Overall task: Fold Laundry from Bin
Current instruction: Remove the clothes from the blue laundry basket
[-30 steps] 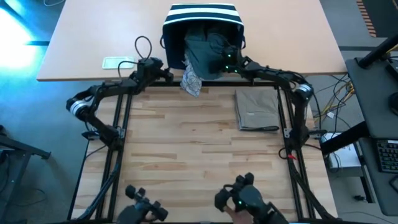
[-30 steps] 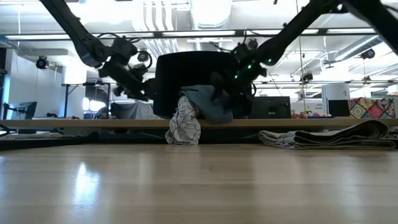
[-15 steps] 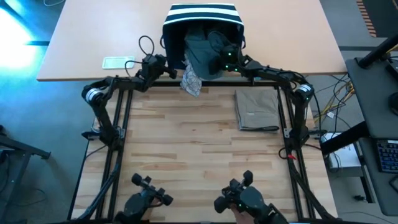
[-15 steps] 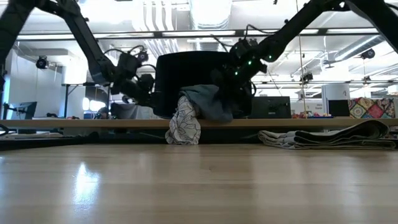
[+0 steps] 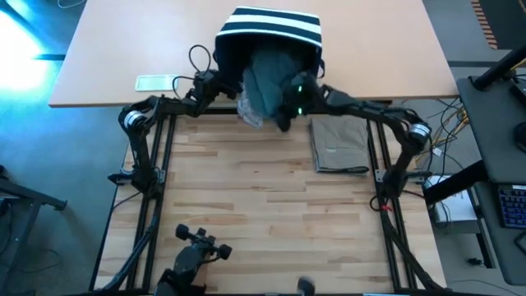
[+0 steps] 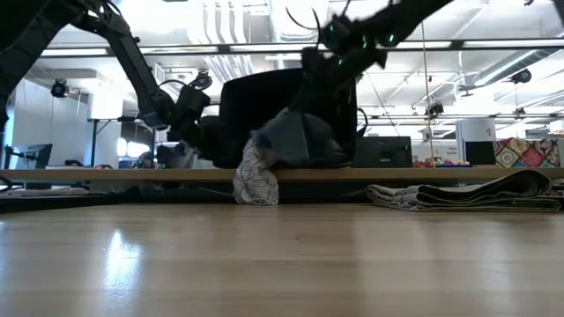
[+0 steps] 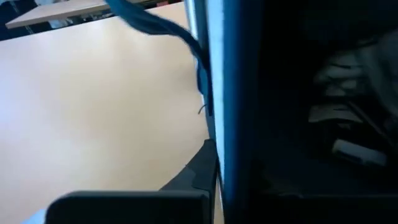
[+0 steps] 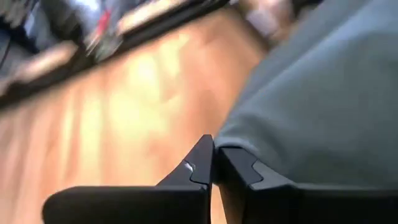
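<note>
**Both grippers closing at the bin mouth to draw out a garment**

The bin (image 5: 271,25) is lying tipped at the far edge of the table (image 5: 246,205), its mouth facing the work area, with laundry spilling out. The right gripper (image 5: 289,103) is pinching the teal-green garment (image 5: 267,78), fingers shut on a fold of cloth, as the right wrist view shows. The left gripper (image 5: 215,82) is sitting at the bin's side wall, fingers shut on the fabric rim. A grey-white patterned piece (image 6: 256,180) is hanging over the table edge; a tan garment (image 5: 339,144) is lying folded on the table, well apart.

The garment looks soft, light and limp; it will likely drape and drag its neighbours along. An edge or corner would be the better hold than a bunched middle.

Compared with a second ago, both grippers have gone from open to closed, the right one has lifted the teal cloth higher and toward the table, and the left one has moved in against the bin.
</note>
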You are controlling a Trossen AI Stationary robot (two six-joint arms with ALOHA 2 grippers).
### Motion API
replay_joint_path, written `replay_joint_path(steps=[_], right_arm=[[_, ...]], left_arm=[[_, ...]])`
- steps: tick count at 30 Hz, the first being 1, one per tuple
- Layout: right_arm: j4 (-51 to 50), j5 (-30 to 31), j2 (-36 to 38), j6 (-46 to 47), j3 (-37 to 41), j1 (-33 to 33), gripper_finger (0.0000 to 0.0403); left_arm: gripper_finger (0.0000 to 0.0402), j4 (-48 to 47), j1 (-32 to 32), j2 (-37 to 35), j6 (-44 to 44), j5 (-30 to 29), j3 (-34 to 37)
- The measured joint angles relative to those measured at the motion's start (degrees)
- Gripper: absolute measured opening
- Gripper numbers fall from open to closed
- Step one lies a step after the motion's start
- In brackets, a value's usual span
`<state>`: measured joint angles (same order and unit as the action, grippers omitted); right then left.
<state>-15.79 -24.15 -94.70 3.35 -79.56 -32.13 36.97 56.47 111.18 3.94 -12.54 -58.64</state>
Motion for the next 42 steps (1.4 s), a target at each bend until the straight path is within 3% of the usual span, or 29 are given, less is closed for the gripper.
replay_joint_path(steps=[6, 11, 17, 20, 22, 26, 28, 30, 34, 38, 42], right_arm=[[-9.64, -0.32, 7.89, -4.40, 8.33, 16.08, 0.0009], [-9.66, -0.08, 14.22, 4.15, 15.28, 29.20, 0.0009], [-7.36, 0.68, 24.18, 15.71, 18.28, 43.34, 0.0009], [-3.16, 7.55, 29.98, 14.76, 18.26, 51.23, 0.0009], [-3.31, 15.86, 33.45, 11.62, 18.19, 56.41, 0.0009], [-4.53, 41.39, 38.92, 9.04, 20.07, 63.52, 0.0009], [-4.69, 52.74, 40.16, 9.05, 21.56, 64.14, 0.0009], [-5.30, 55.70, 40.48, 8.73, 23.11, 63.06, 0.0011], [-4.99, 54.09, 38.70, 8.51, 24.99, 58.43, 0.0036], [-4.92, 51.73, 35.00, 6.90, 25.49, 51.82, 0.0089], [-4.91, 44.74, 29.73, 3.37, 25.47, 43.85, 0.0145]], left_arm=[[0.0001, -0.04, -0.02, 0.00, -0.58, -1.52, 0.05], [0.0001, 0.00, -0.09, 0.00, -0.60, -1.30, 0.09], [0.0001, -0.08, -0.07, 0.00, -0.68, -1.52, 0.14], [0.0000, -0.07, 0.01, 0.00, -0.88, -2.05, 0.14], [0.0000, -0.04, 0.07, 0.00, -1.03, -2.36, 0.14], [0.0000, -0.07, 0.07, 0.00, -1.57, -2.69, 0.14], [0.0000, -0.17, 0.07, -0.07, -1.72, -2.79, 0.14], [0.0000, -0.63, 0.07, -0.27, -1.89, -2.77, 0.14], [0.0000, -3.42, 0.04, -1.90, -2.05, -2.53, 0.14], [0.0000, -6.52, 0.00, -5.77, -2.05, -1.50, 0.18], [0.0000, -12.20, -0.06, -11.89, -1.92, 1.68, 0.20]])
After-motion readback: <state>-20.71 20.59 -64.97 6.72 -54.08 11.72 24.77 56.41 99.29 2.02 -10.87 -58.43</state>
